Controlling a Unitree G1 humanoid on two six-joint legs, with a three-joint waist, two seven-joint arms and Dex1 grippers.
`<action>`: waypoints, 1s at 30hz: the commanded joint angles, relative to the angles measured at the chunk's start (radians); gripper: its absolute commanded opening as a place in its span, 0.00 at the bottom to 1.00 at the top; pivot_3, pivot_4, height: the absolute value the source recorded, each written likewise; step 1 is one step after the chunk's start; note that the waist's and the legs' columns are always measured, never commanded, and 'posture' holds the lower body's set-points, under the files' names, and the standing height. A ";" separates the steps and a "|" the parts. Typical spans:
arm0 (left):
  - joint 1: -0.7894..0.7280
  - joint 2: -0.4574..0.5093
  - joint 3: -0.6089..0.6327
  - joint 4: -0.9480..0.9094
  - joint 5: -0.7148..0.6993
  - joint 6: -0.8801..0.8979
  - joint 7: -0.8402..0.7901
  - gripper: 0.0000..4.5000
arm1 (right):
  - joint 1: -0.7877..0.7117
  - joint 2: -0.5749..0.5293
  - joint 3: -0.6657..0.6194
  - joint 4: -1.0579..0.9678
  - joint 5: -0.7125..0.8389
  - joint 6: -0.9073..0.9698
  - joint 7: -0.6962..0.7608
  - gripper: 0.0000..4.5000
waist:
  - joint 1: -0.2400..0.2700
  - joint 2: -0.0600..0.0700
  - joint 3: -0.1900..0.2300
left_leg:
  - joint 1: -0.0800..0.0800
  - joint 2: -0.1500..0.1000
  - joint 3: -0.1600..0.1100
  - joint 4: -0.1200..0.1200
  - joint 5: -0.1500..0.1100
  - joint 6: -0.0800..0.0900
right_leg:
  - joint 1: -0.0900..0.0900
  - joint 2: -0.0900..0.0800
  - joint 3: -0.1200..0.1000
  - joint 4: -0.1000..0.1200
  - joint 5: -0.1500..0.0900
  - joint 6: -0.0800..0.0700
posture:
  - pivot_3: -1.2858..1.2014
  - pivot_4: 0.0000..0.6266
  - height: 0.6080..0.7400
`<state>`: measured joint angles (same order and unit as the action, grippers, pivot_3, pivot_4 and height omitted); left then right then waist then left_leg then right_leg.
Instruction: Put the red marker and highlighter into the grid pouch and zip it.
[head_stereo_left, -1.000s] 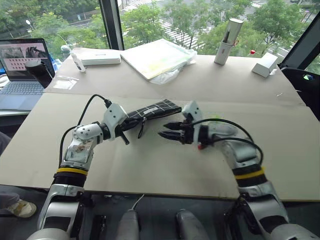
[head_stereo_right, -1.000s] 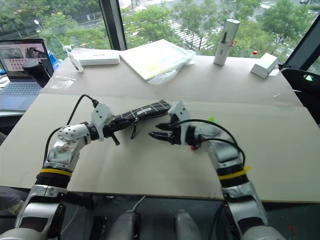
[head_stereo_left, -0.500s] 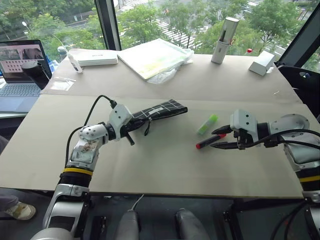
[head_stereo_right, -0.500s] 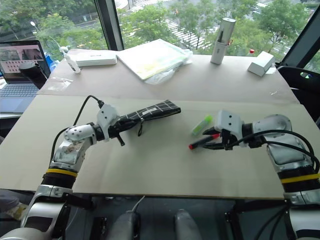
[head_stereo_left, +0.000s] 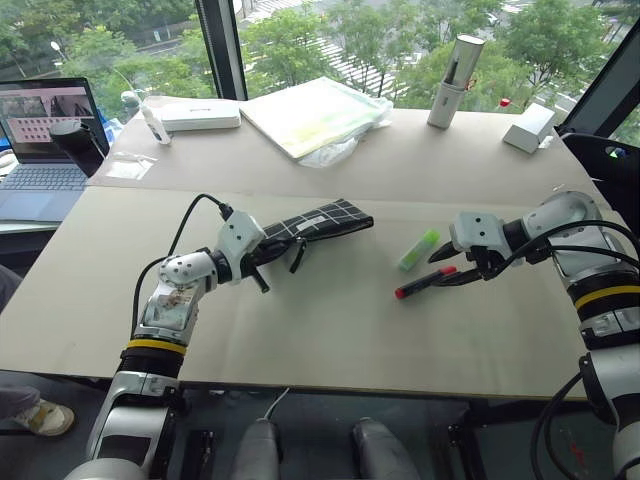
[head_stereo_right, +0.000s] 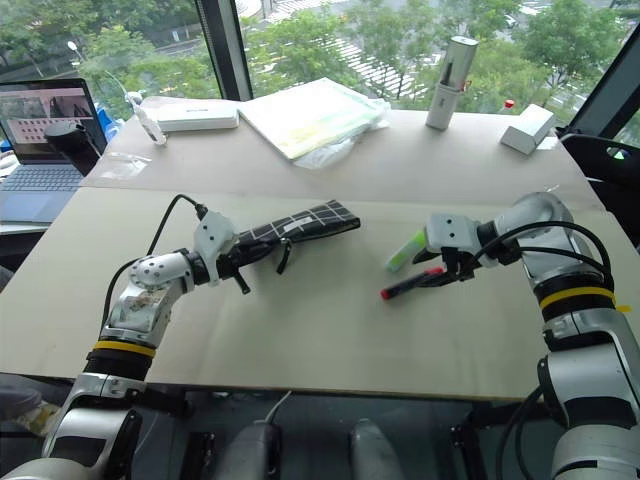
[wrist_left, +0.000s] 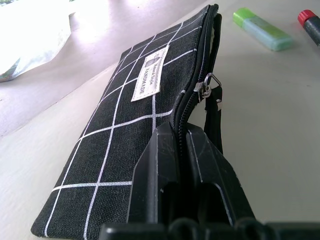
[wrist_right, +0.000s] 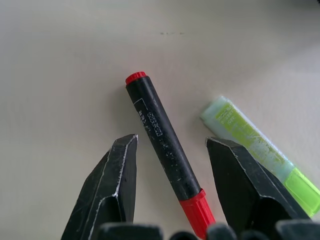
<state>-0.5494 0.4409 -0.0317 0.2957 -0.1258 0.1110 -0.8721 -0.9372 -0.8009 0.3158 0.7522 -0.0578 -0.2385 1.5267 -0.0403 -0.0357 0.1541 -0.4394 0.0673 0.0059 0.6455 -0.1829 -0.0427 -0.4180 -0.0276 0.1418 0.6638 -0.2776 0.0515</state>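
Marker (wrist_right: 165, 150) lies between the apart right pincer (wrist_right: 180, 170) tips; highlighter (wrist_right: 260, 160) beside could get bumped. Left pincer (wrist_left: 182, 150) is clamped on the pouch (wrist_left: 125, 130).

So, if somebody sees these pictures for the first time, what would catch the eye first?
Probably the right gripper, open, with the red marker lying on the table between its fingers and the highlighter just beside. Next, toward the left of the table, the left gripper is shut on one end of the grid pouch, whose zipper looks partly open.
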 joint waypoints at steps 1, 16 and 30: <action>-0.008 0.005 0.017 -0.035 -0.023 -0.004 0.010 0.00 | -0.056 0.024 0.007 0.080 -0.032 -0.060 0.006 0.55 | -0.001 0.000 0.000 | 0.000 0.000 0.000 0.000 0.000 0.000 | 0.000 0.000 0.000 0.000 0.000 0.000 | 0.52 0.24 0.97; -0.013 0.010 0.027 -0.045 -0.025 0.004 0.019 0.00 | -0.128 0.095 0.076 0.340 -0.201 -0.218 -0.055 0.55 | -0.002 0.001 0.001 | 0.000 0.000 0.000 0.000 0.000 -0.001 | 0.000 0.000 0.000 0.001 0.000 0.000 | 0.52 0.24 0.97; -0.027 0.009 0.020 -0.046 -0.032 0.011 0.022 0.00 | -0.116 0.079 0.038 0.351 -0.176 -0.182 0.060 0.09 | 0.000 0.001 0.001 | 0.004 0.000 -0.001 0.000 0.001 -0.001 | 0.006 0.000 -0.001 0.000 0.000 0.000 | 0.52 0.24 0.97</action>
<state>-0.5499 0.4426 -0.0205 0.2910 -0.1409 0.1158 -0.8544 -1.0628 -0.6994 0.3788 1.1215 -0.2538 -0.4426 1.5388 -0.0400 -0.0345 0.1547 -0.4350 0.0673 0.0053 0.6454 -0.1823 -0.0438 -0.4120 -0.0277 0.1408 0.6639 -0.2774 0.0513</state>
